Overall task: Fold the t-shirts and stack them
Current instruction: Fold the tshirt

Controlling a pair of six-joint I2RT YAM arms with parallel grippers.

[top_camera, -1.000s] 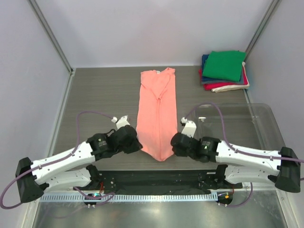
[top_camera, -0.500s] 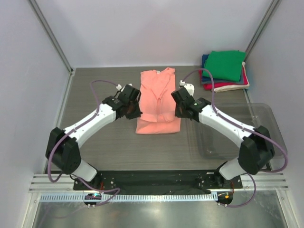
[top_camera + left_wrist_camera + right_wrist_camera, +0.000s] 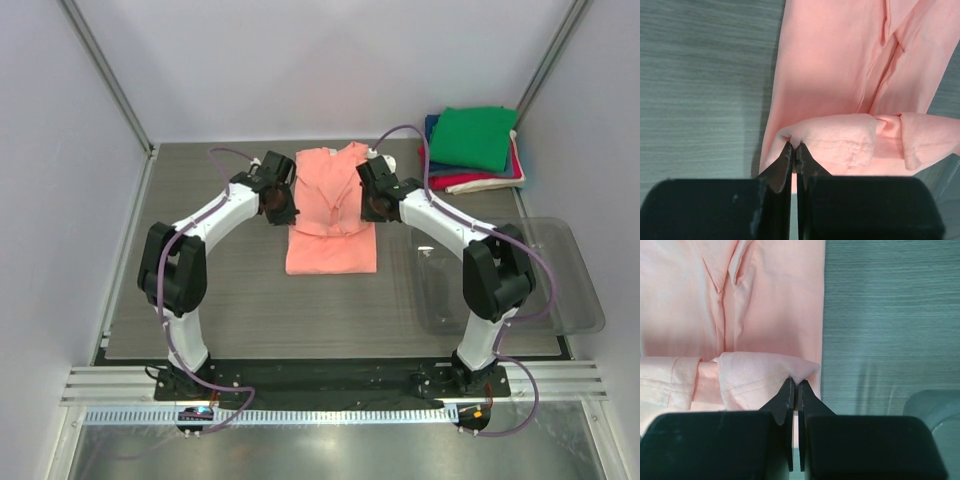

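Grey wood-grain table [image 3: 220, 290], pale walls on three sides. The salmon t-shirt [image 3: 330, 250] lies mid-table, long axis running straight away from my bases, neck end far. The near part is doubled over, so the fold line faces me.

My left gripper [image 3: 795, 148] is pinched tight on the left hem corner, no gap between the jaws. My right gripper [image 3: 794, 383] is the same on the right hem corner, cloth bunched at the tips. Both sit about halfway up the shirt, one on each side edge, roughly level with each other, so neither arm is nearer. The free neck end lies ahead of both jaws along the long axis. My read: the next carry goes forward along it, both arms together.

The folded stack [image 3: 472, 148], green on top, sits in the far right corner, well apart. A clear tray [image 3: 560, 300] is near right.

Hard to tell:
- whether my jaws caught only the top layer
- the hem between the corners, which looks rumpled and not flat
- the neck label, which I can't make out
- the colours lower in the stack, which show only as edges
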